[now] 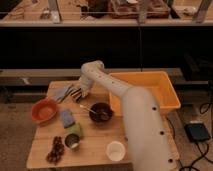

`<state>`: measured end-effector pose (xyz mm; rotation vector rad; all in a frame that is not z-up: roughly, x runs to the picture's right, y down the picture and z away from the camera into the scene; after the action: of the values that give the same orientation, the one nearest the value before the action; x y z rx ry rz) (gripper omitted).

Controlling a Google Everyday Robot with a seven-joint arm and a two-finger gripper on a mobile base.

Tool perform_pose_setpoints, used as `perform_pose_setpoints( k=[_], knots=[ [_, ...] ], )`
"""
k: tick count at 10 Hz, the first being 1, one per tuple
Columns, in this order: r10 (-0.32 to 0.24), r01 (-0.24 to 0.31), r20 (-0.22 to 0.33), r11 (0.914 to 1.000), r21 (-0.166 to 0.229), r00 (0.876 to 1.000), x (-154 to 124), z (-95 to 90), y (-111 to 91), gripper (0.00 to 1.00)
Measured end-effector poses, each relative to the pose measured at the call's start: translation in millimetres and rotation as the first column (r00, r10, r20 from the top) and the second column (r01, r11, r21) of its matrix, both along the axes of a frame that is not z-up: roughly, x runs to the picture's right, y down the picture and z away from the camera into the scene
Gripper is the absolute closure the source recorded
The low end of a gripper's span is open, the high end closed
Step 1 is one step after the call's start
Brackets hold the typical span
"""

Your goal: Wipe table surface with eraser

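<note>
My gripper (77,94) is at the back left of the wooden table (95,145), low over the surface and right beside a grey cloth (62,92). The white arm (107,82) reaches to it from the front right. A blue-grey block (67,118), possibly the eraser, lies on the table in front of the gripper and apart from it, between the orange bowl (44,110) and the dark bowl (101,113). I cannot make out anything held in the gripper.
A yellow bin (162,82) stands at the back right. The dark bowl holds a spoon. A metal cup (74,139), a bunch of dark grapes (56,150) and a white cup (115,150) sit near the front edge. A shelf unit stands behind the table.
</note>
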<state>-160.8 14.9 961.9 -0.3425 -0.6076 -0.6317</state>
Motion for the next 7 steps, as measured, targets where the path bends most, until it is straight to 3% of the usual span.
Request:
perform_pose_setpoints(
  k=[3, 7],
  knots=[
    [-0.029, 0.029, 0.03, 0.9996, -0.003, 0.999, 6.6, -31.3, 26.2, 0.9],
    [-0.027, 0.027, -0.013, 0.9996, -0.009, 1.0, 62.1, -37.3, 38.6, 0.9]
  ],
)
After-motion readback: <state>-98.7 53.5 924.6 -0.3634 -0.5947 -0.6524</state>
